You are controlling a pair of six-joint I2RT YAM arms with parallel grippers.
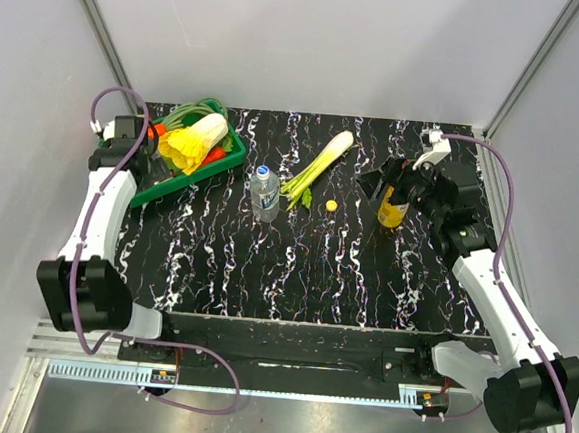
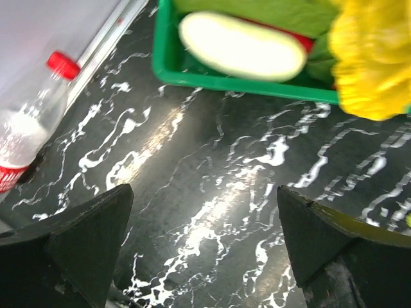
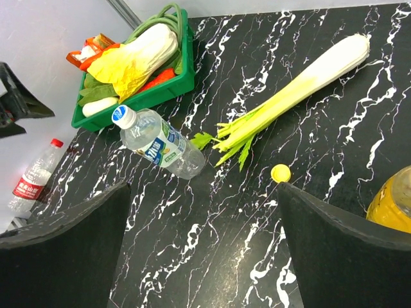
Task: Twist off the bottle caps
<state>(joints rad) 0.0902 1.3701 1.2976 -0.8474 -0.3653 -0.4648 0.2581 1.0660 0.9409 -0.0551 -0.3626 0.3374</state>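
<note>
While stretched toward the far corners, held the left gripper (image 2: 204, 192) and the right gripper (image 3: 202, 189) with jaws spread wide, pinching nothing. Found the juice bottle (image 1: 392, 211) upright, neck up, just beside the right gripper, at far right.

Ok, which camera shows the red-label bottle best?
Right wrist: the red-label bottle shows whole, cap to base, though small. Left wrist has it closer but cropped at the frame edge; top external doesn't show it.
</note>
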